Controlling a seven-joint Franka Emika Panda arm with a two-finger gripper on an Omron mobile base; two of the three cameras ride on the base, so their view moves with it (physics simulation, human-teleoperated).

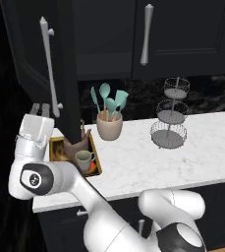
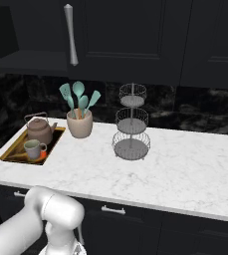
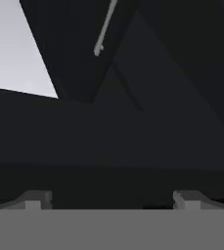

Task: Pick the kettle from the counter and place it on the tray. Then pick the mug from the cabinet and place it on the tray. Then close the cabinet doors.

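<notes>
Cabinet doors: the left one (image 1: pixel 45 59) hangs open; the end effector (image 1: pixel 40 109), spread and empty beside its handle (image 1: pixel 49 66), could glance off.

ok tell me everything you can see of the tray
The tray is a flat rectangle with a gold-yellow rim and a dark painted inside showing an orange-red patch at its near end. It lies flat at the left end of the white marble counter, below the open cabinet. The kettle sits on its far half and the mug on its near half.
</notes>
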